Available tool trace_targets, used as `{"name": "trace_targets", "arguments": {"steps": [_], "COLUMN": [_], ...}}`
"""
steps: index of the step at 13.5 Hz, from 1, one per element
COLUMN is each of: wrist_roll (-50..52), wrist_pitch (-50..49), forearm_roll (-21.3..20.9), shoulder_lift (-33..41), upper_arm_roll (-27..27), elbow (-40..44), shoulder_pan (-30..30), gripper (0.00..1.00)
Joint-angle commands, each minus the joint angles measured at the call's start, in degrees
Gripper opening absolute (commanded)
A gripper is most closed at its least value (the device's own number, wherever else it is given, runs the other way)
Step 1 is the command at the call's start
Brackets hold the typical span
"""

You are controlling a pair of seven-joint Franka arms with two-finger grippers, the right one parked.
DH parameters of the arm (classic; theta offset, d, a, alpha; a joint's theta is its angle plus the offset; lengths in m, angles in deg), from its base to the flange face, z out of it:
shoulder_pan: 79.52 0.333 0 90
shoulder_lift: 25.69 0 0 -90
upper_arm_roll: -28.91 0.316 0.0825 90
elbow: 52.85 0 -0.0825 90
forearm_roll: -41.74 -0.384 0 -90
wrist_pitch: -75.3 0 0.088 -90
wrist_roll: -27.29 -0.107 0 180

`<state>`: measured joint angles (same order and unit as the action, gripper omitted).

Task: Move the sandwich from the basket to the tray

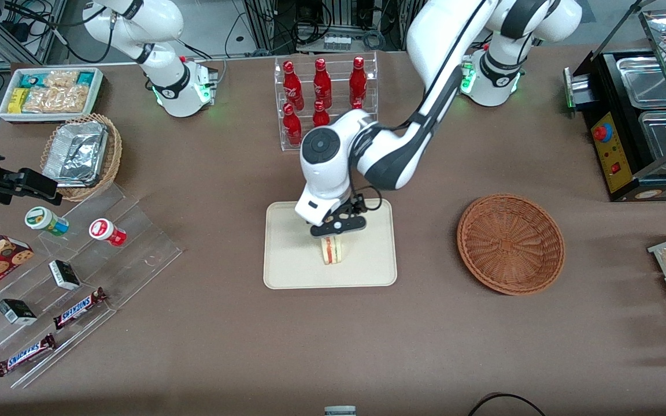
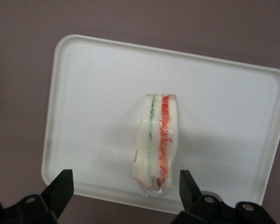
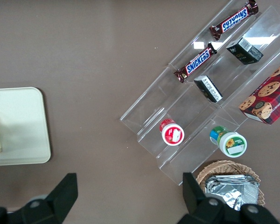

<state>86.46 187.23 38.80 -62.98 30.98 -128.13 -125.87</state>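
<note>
The sandwich (image 1: 333,249) stands on its edge on the cream tray (image 1: 287,254), near the tray's middle, wrapped in clear film. In the left wrist view the sandwich (image 2: 156,140) shows its red and green layers on the tray (image 2: 93,93). My left gripper (image 1: 336,236) hangs just above the sandwich, open, with the fingers (image 2: 60,186) wide apart on either side and not touching it. The gripper's midpoint (image 2: 123,182) is well inside the tray's rim. The reddish-brown basket (image 1: 510,242) sits empty toward the working arm's end of the table.
A clear rack of red cola bottles (image 1: 324,92) stands farther from the camera than the tray. A clear stepped shelf with snacks (image 1: 73,277), a tan wicker basket with foil (image 1: 81,153) and a white snack bin (image 1: 50,92) lie toward the parked arm's end. A food warmer (image 1: 645,115) stands at the working arm's end.
</note>
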Motion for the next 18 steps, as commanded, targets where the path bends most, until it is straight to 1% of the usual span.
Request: {"name": "trace_targets", "arguments": {"steps": [1, 3, 5, 7, 9, 13, 16, 18], "wrist_roll": [2.4, 2.4, 0.6, -5.9, -13.8, -29.7, -43.6, -50.2], "wrist_pitch": [-6.6, -12.0, -19.3, -25.1, -28.9, -29.2, -30.9, -31.6], "forearm_roll": [-0.7, -1.0, -0.9, -0.9, -0.7, -0.1, 1.0, 2.0], "shoulder_lift": [7.8, 12.0, 17.0, 21.1, 24.8, 33.3, 35.2, 35.6], "upper_arm_roll": [0.3, 0.7, 3.0, 3.6, 3.6, 3.6, 3.6, 3.6], "elbow": [-1.9, -2.0, -2.3, -2.6, -3.9, -11.0, -11.3, -11.4], "shoulder_pan": [2.7, 4.0, 4.5, 7.0, 11.3, 20.8, 28.9, 33.1], "gripper": [1.00, 1.00, 1.00, 1.00, 1.00, 1.00, 1.00, 1.00]}}
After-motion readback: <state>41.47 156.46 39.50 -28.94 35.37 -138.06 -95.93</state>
